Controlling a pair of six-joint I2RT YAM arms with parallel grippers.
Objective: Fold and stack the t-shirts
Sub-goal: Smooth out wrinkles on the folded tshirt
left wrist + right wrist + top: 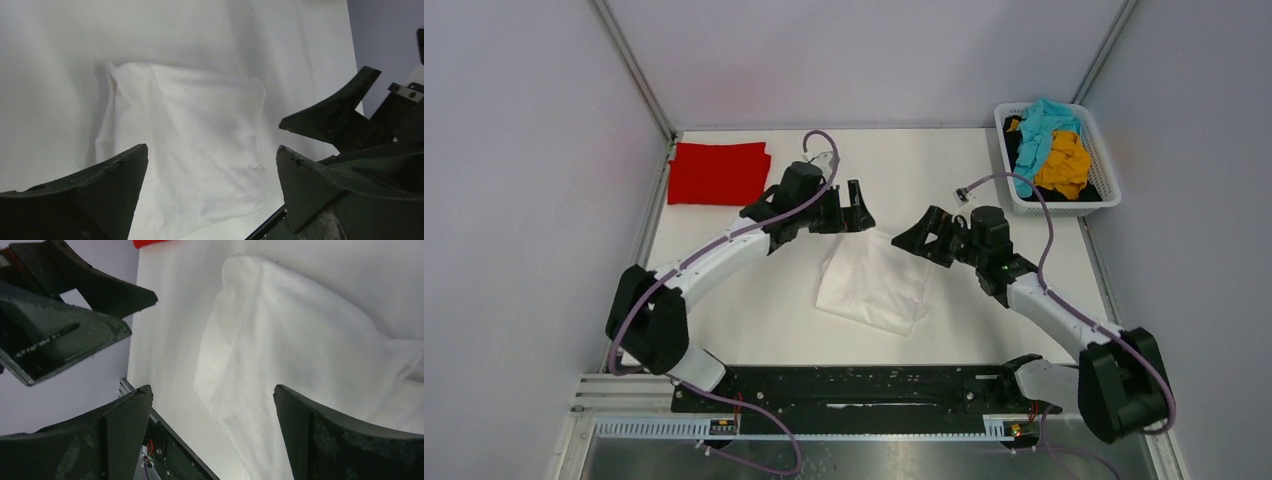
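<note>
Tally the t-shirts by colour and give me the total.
Red t-shirt: 1
White t-shirt: 1
Teal t-shirt: 1
Mustard-yellow t-shirt: 1
Black t-shirt: 1
Total: 5

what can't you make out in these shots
- Black shirt, top view: mostly buried under the teal shirt and yellow shirt in the basket; its shape is unreadable.
- White shirt, left wrist view: lower left part hidden behind the left jaws and cut off by the bottom edge.
- Red shirt, right wrist view: only a sliver, cut off by the top edge.
</note>
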